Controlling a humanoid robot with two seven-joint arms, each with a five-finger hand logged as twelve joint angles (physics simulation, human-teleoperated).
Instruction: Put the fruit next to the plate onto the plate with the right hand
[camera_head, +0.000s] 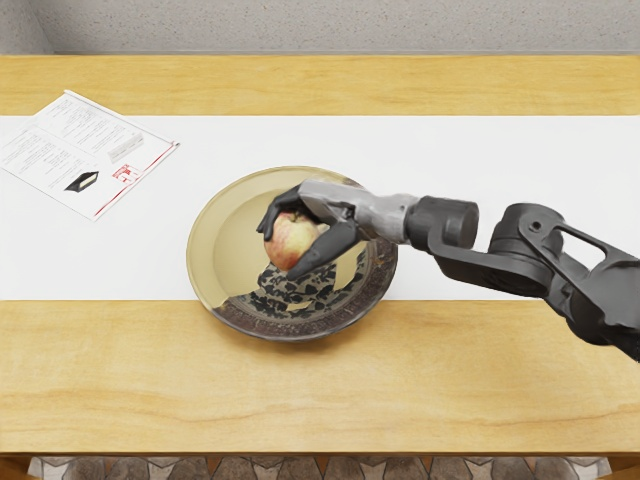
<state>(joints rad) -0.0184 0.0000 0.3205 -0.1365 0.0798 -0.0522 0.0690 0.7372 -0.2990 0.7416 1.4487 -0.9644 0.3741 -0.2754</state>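
The right hand (322, 215) reaches in from the 3 o'clock edge of the picture on a dark jointed arm (540, 262), its grey palm ending over the middle of the plate (202, 250). Its fingers (331, 243) are curled about halfway closed around an apple (289, 240). Dark fingers arch over the fruit's top from 12 o'clock round to 10 o'clock, and another presses along its side at about 4 o'clock. The apple's face towards 8 o'clock is left uncovered.

The plate is round and shallow, with a pale gold glaze on its side towards 9 o'clock and a darker brown rim from 3 to 7 o'clock. A black-and-white patterned patch (292, 291) shows in its bowl at 6 o'clock, just under the hand. The apple is the only thing within the plate's outline, and it sits close to the centre. Whether it rests on the glaze or hangs just above it cannot be told from this angle.

The apple is small and rounded, blushed red over yellow, lighter near its top.

The plate stands on a white runner (500, 160) that crosses the wooden table (320, 380) from 9 to 3 o'clock. A printed paper sheet (85, 150) lies well apart from the plate, towards 10 o'clock, at a slant on the runner.
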